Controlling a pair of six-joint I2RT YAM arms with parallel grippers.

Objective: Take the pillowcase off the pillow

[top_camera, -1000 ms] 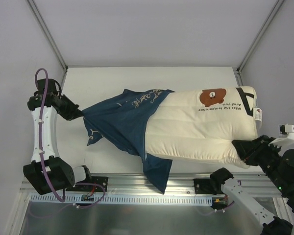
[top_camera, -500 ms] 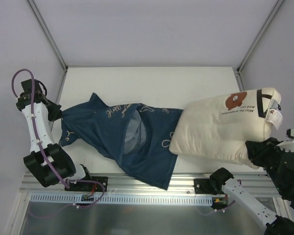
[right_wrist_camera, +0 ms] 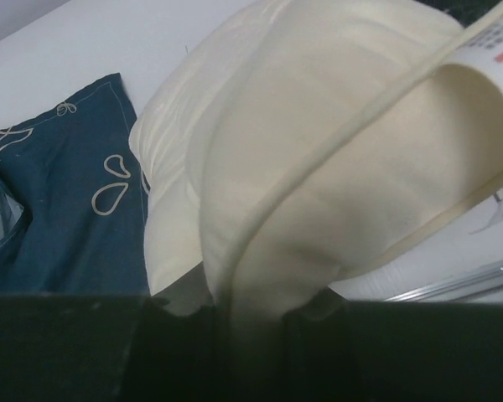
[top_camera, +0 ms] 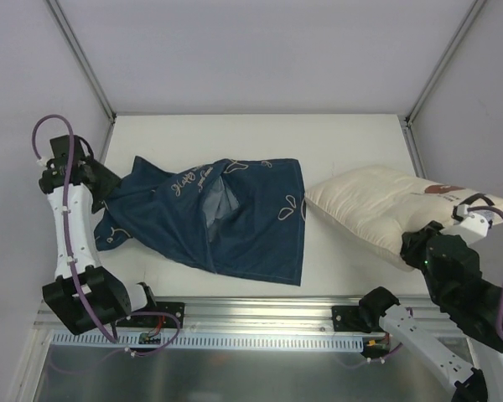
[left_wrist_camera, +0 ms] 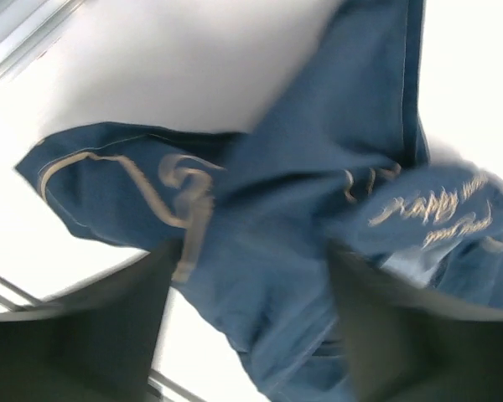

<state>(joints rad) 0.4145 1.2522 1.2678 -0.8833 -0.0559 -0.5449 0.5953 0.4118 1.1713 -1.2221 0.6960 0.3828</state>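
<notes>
Top external: pillow (top_camera: 369,205) at 3 o'clock, out of pillowcase (top_camera: 235,218) at 9.
Right hand (top_camera: 412,244) pinches pillow; left hand (top_camera: 109,189) parted around pillowcase; lower pillow flat.

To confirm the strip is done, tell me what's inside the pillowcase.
Nothing visible: the pillowcase lies flat, only its lining showing at the opening; the pillow is outside it. Its closed end is in view.

A white table (top_camera: 260,138) fills the middle of the room, with plain pale grey walls (top_camera: 260,50) behind it and on both sides under soft, even light. Two thin metal bars (top_camera: 80,54) slant down from the upper corners to the table's back corners. Along the near edge runs a silver metal rail (top_camera: 260,314), then a white slotted strip (top_camera: 260,341) and a shiny grey panel (top_camera: 260,377).
</notes>
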